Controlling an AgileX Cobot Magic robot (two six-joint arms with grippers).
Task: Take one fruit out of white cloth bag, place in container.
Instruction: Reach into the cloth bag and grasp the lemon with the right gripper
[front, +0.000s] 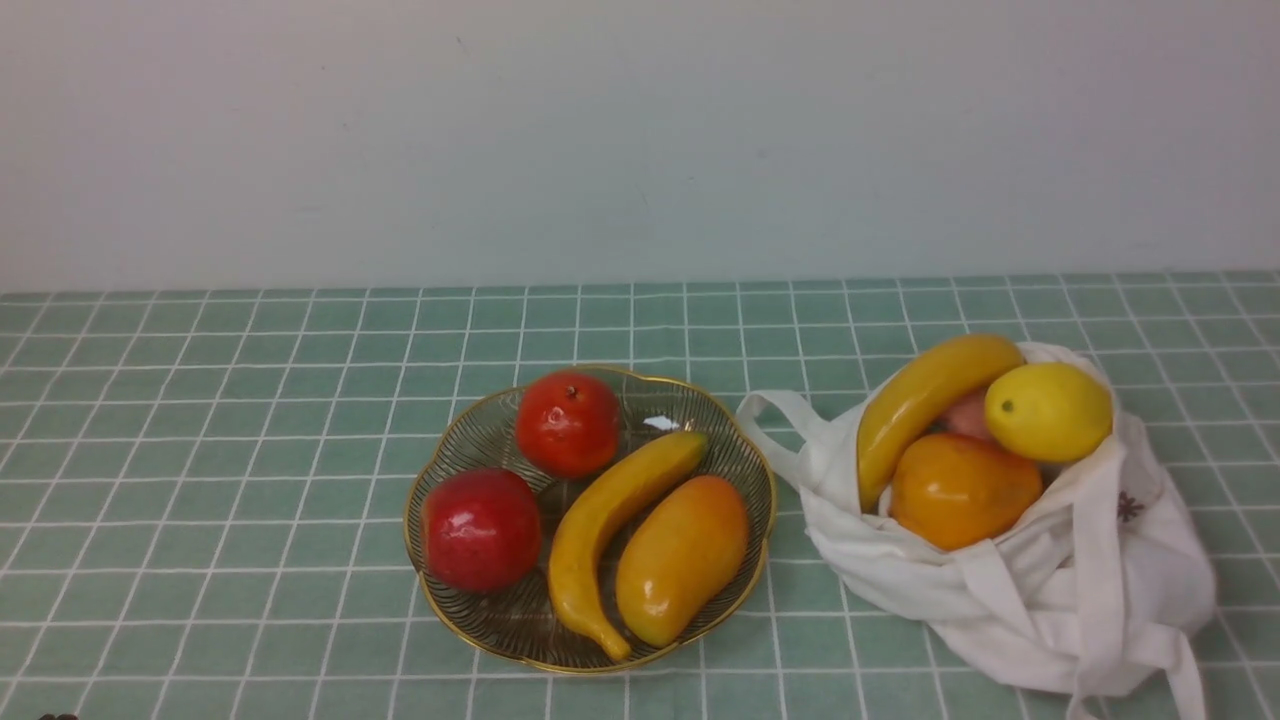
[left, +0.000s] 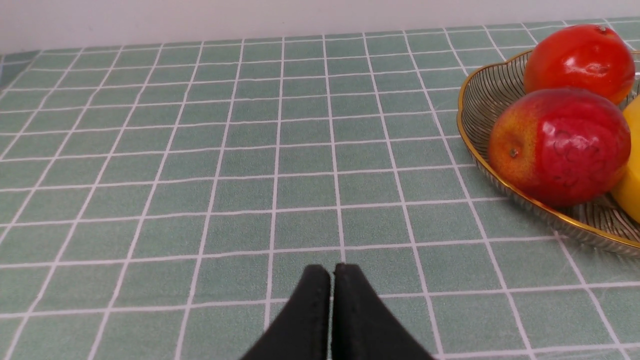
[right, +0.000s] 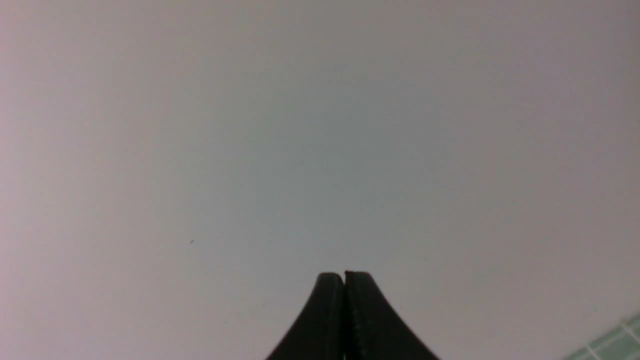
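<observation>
A bright yellow lemon (front: 1047, 411), the fruit, rests at the top of the open white cloth bag (front: 1050, 580) on the right of the table. The container (front: 450, 450), a ribbed glass bowl with a gold rim (left: 467, 135), stands left of the bag. Neither arm shows in the front view. My left gripper (left: 332, 270) is shut and empty, low over bare tablecloth to the left of the bowl. My right gripper (right: 344, 276) is shut and empty, facing the plain wall.
The bag also holds a banana (front: 925, 395), an orange-yellow mango (front: 960, 490) and a pinkish fruit (front: 968, 415). In the bowl lie a banana (front: 610, 510), a mango (front: 680, 558) and two red fruits (front: 568, 422) (front: 480, 530). A wall (front: 640, 140) backs the green checked tablecloth (front: 200, 450).
</observation>
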